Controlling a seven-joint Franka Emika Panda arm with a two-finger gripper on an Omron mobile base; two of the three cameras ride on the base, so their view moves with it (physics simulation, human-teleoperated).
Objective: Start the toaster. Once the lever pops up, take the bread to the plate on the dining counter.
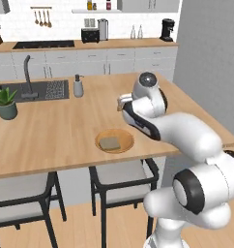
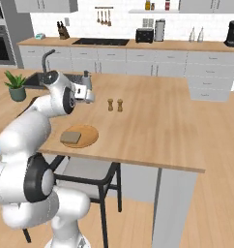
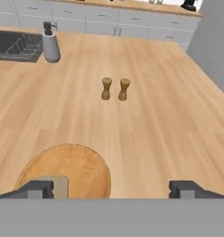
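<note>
The bread (image 1: 109, 143) is already laid on the plate (image 1: 124, 147) — looks like delivery's done. The gripper (image 3: 111, 189) is spread wide, nothing held, plate at its 10 o'clock — only backing off is needed.

The white Franka arm with dark joints (image 1: 186, 140) folds forward at its elbow, wrist bent downward. Its two-finger gripper (image 3: 112, 189) hangs with jaws spread wide, apparently holding nothing, though the dark fingertips (image 3: 40, 189) barely show.
</note>
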